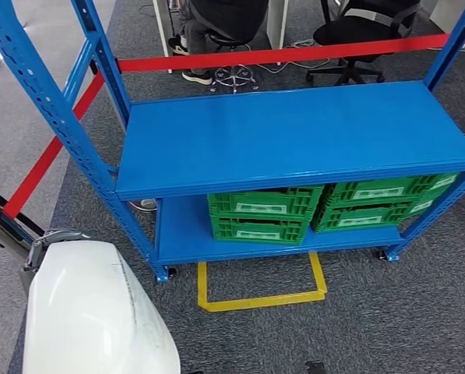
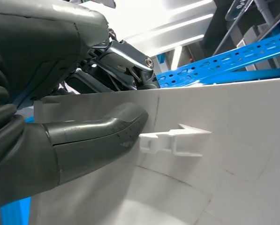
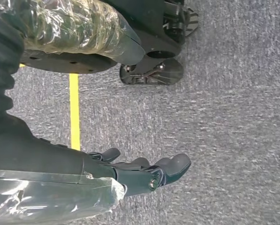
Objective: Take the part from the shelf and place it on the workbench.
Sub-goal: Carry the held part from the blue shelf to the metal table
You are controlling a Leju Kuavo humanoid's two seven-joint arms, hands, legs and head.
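Note:
A large white curved part [image 1: 94, 312] sits low at the left of the head view, in front of the blue shelf [image 1: 294, 136]. My left hand [image 2: 78, 140] grips it: the thick thumb presses flat on the white surface [image 2: 219, 154] near a small moulded clip [image 2: 173, 140], and dark fingers wrap over its edge. A grey bit of that wrist shows at the part's upper corner [image 1: 41, 245]. My right hand [image 3: 141, 171] hangs beside my body over the grey carpet, fingers stretched out and holding nothing.
The shelf's top board is bare; four green crates [image 1: 265, 214] [image 1: 382, 201] sit on its lower board. Yellow tape [image 1: 259, 300] marks the carpet in front. A red strap [image 1: 288, 54] runs behind the shelf, where a seated person [image 1: 218, 23] and an office chair [image 1: 359, 31] are.

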